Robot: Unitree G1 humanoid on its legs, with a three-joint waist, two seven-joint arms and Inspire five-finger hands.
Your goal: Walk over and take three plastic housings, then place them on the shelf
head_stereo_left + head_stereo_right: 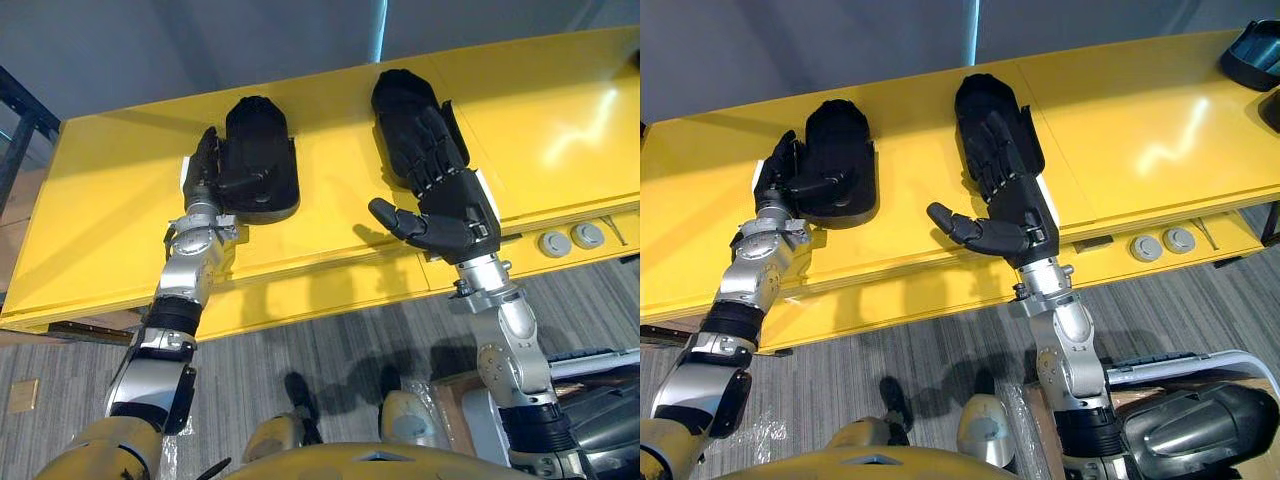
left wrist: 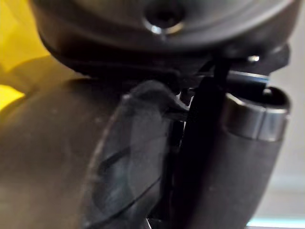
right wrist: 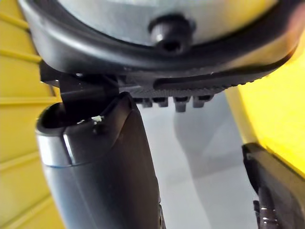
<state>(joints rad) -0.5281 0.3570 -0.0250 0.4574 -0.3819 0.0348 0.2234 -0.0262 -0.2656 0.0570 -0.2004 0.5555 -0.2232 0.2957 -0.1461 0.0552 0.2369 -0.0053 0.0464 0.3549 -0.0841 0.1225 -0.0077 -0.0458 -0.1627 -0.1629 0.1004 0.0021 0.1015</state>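
Left robot hand is open beside the left housing on the yellow desk. Right robot hand is lying flat on the right housing with fingers straight, gripping nothing. I'm guessing these are light, stiff, slick shells, so the rim's looking like the best place to grab.

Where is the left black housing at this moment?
In the left eye view, the left housing lies on the yellow surface, beside the open left hand.
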